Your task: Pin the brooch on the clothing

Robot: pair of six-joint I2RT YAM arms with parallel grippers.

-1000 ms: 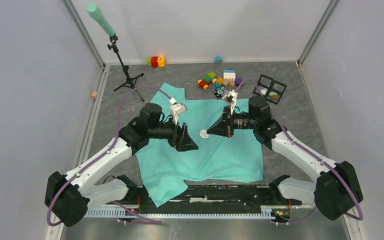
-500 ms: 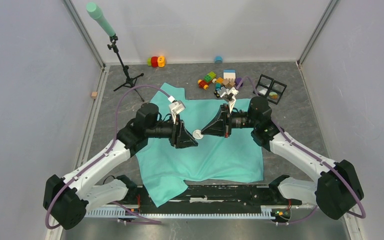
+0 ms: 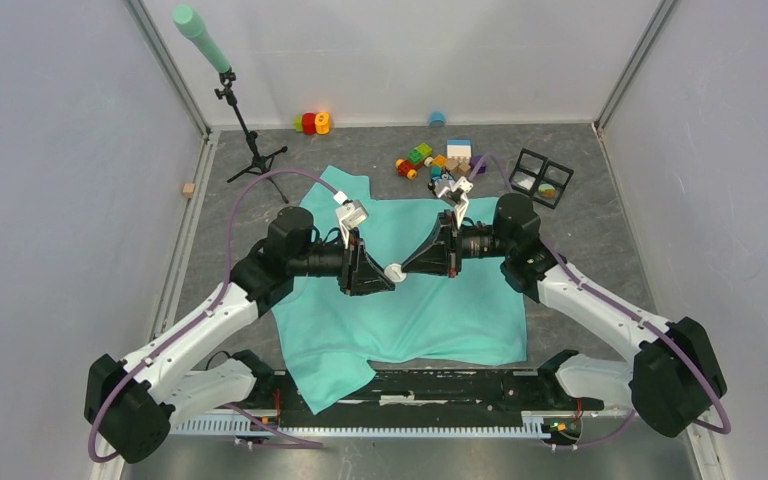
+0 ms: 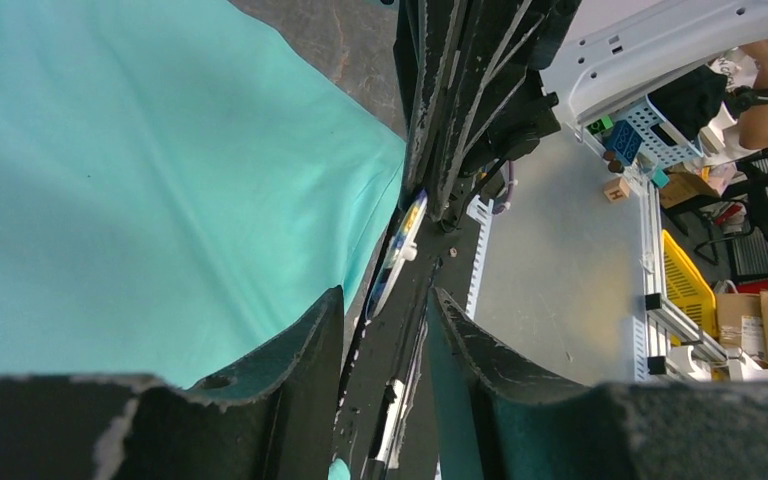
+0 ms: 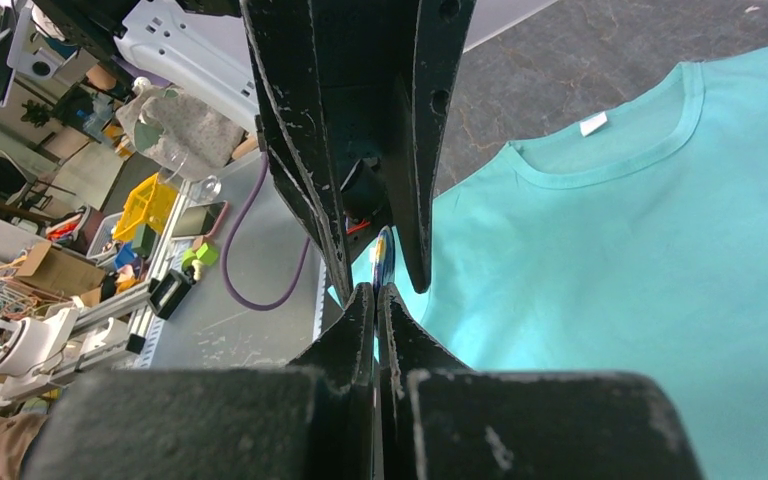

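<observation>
Brooch [image 3: 394, 272] mid-air over middle of clothing [image 3: 440, 310], clear of fabric. Sits edge-on, pinched between pressed-together fingers of right gripper [image 5: 376, 292]. Lies just ahead of spread left gripper [image 4: 387, 300], edge lined up with its gap; probably regrasp next.

Grey mottled surface [image 3: 610, 215]. Back left: black tripod [image 3: 251, 151] carrying tilted mint foam-tipped stick [image 3: 201, 36]. Small wooden cube [image 3: 189, 189] at left edge. Red-orange-green toy [image 3: 311, 123] by back wall; small blue piece [image 3: 437, 119] further right. Coloured block cluster [image 3: 440, 160] near black four-cell tray [image 3: 540, 177].
</observation>
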